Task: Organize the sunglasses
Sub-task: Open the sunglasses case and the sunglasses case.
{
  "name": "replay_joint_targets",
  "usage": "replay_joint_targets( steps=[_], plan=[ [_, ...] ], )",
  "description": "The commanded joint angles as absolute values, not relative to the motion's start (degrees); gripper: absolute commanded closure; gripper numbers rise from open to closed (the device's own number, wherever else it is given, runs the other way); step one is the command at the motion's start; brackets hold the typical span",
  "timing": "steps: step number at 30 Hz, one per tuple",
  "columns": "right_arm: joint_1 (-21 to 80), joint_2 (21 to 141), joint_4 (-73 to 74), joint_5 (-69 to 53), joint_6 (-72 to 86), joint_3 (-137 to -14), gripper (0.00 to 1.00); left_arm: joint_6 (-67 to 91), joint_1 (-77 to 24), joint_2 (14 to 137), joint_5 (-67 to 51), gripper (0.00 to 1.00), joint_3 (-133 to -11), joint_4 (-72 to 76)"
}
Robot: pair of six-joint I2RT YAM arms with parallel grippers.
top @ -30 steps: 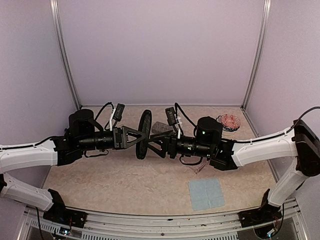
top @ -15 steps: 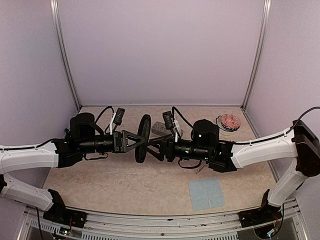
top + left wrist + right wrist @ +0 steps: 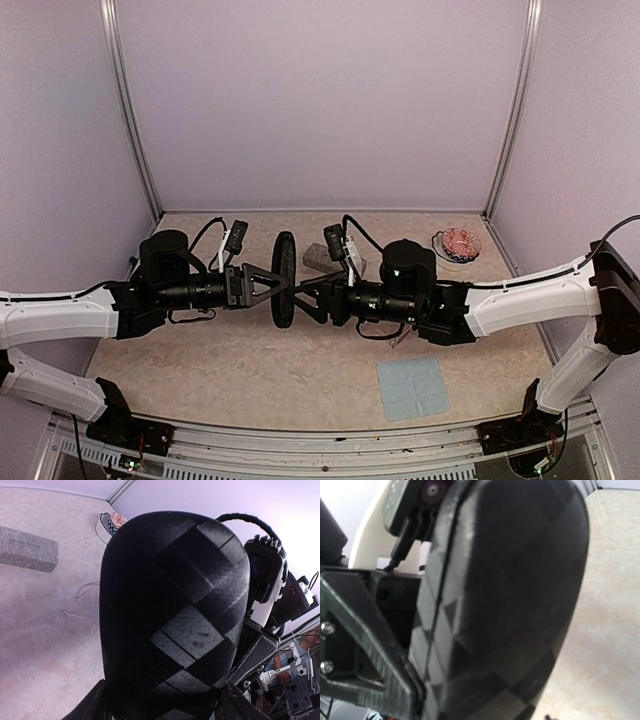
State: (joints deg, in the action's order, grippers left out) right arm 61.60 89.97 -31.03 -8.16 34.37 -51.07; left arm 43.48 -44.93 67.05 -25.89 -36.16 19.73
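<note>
A black oval glasses case [image 3: 284, 280] stands on edge in the air between my two arms. My left gripper [image 3: 268, 285] is shut on it; the left wrist view shows a finger on each side of the case's [image 3: 170, 610] lower end. From the right, my right gripper [image 3: 304, 290] reaches the case. In the right wrist view one finger [image 3: 370, 660] lies against the case [image 3: 510, 595] and the other is hidden. A clear pair of sunglasses [image 3: 82, 602] [image 3: 398, 336] lies on the table, faintly visible, partly under the right arm.
A grey rectangular case [image 3: 320, 258] lies shut on the table behind the black case. A small round dish with a pink pattern [image 3: 461, 243] sits at the back right. A pale blue cloth [image 3: 412, 387] lies near the front right. Walls close off three sides.
Both arms and the black case have shifted slightly down, and the case has turned from slanted to nearly upright. The right gripper's fingers have drawn closer around it.
</note>
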Motion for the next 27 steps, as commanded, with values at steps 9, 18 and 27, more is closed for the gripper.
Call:
replay_joint_targets(
  steps=[9,18,27],
  plan=[
    [59.9,92.1,-17.6,7.5,32.8,-51.4,0.50,45.0,-47.3,63.5,-38.4,1.00,-37.4,31.3],
    [59.8,92.0,-15.9,9.7,32.1,-51.4,0.51,45.2,-47.3,63.1,-39.7,1.00,-37.7,32.0],
    [59.2,91.0,-15.7,10.5,32.5,-50.1,0.51,45.0,-47.4,63.0,-40.4,1.00,-37.9,32.0]
  ],
)
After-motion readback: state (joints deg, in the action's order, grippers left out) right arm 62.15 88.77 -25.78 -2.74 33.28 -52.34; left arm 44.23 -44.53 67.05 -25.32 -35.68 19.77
